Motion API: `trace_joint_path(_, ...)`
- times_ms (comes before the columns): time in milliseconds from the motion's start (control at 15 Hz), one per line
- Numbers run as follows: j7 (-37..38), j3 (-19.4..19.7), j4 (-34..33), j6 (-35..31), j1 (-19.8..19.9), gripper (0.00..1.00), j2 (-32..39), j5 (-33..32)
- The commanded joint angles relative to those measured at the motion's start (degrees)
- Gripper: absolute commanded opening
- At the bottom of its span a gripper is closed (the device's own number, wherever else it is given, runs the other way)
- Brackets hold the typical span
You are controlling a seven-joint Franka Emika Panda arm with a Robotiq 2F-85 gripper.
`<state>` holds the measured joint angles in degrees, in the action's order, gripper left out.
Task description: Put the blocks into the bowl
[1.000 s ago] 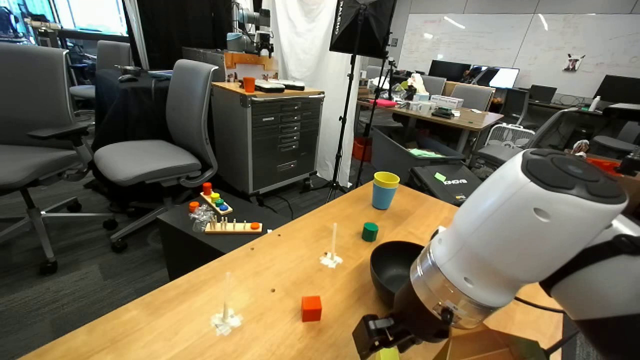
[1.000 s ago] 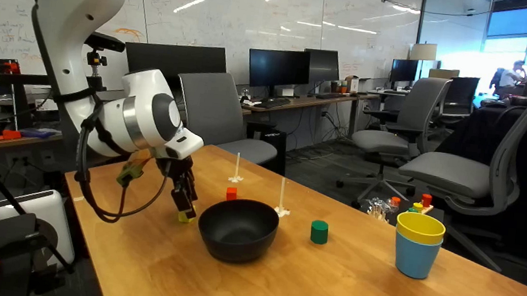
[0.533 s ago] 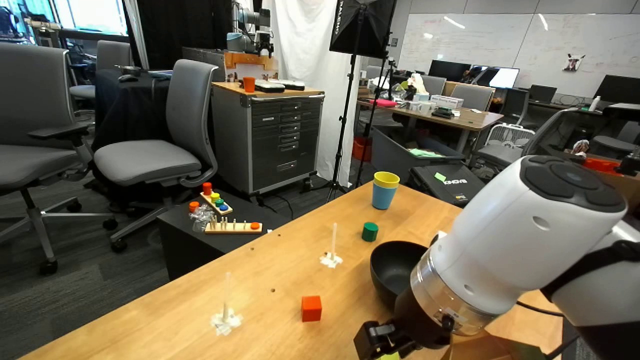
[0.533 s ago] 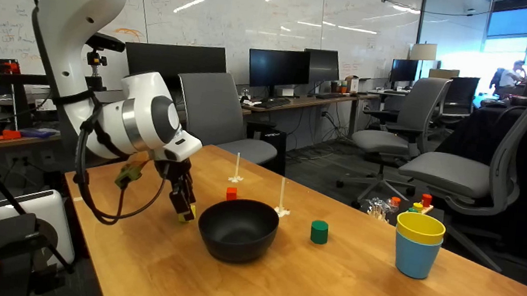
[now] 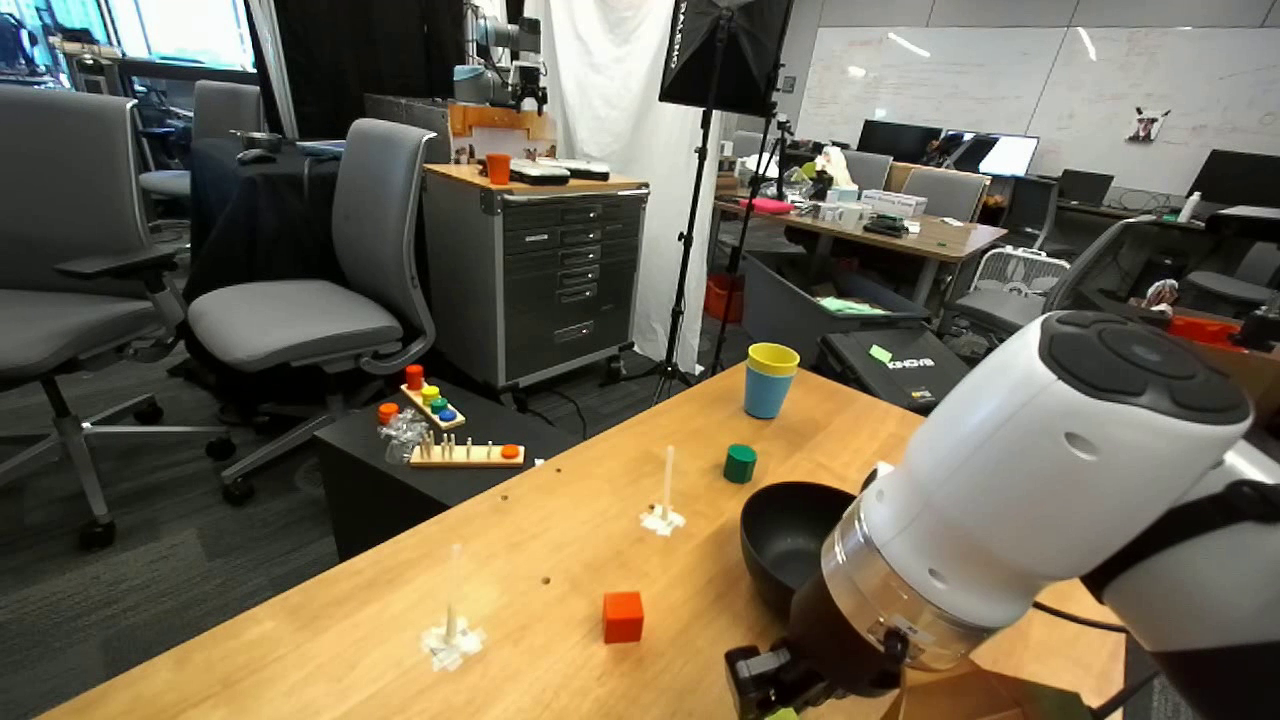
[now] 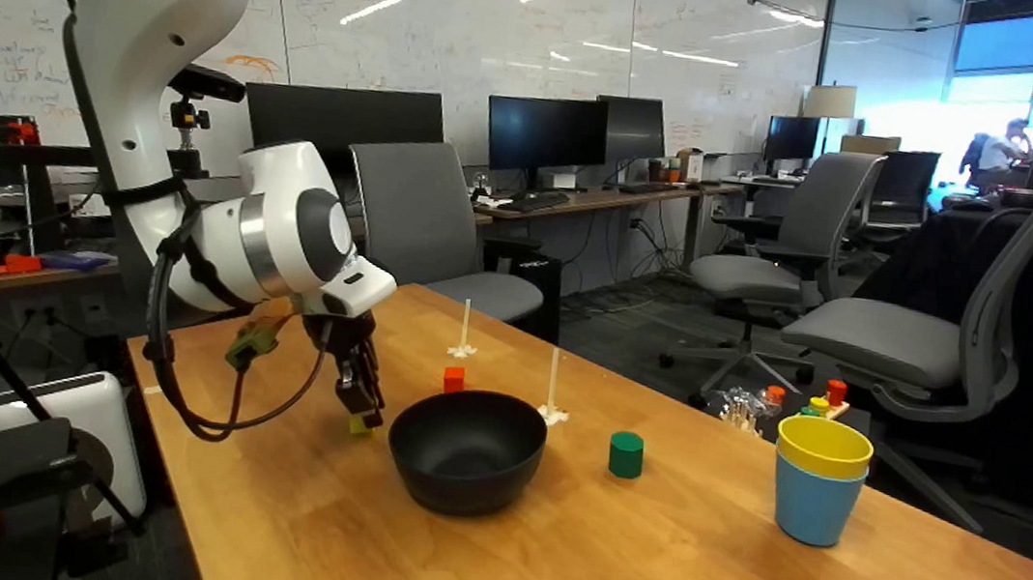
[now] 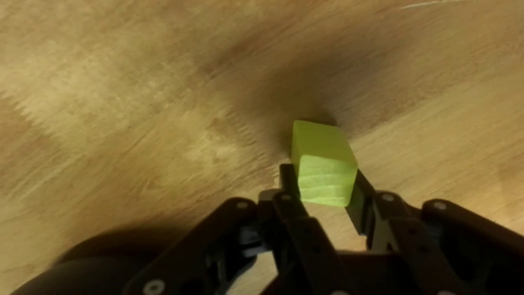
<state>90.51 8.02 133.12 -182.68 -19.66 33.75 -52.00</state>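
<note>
The gripper [image 7: 325,183] pinches the yellow cube [image 7: 324,164], at nine o'clock from the black bowl [image 6: 461,490] in an exterior view. The red-orange cube [image 6: 454,380] sits at twelve, the green cylinder [image 6: 626,456] at three.

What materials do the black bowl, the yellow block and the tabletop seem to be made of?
Black bowl: probably plastic, perhaps ceramic; smooth, mostly matte, without visible grain.
Yellow block: perhaps painted wood, dull finish; faint lines cross one face.
Tabletop: likely wood or veneer, satin finish; streaky grain and soft sheen show.
</note>
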Motion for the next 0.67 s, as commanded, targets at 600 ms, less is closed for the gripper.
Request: trace_joint_path(600,-2.01,-5.81,1.63,7.39,6.93,0.08,-9.80,3.54)
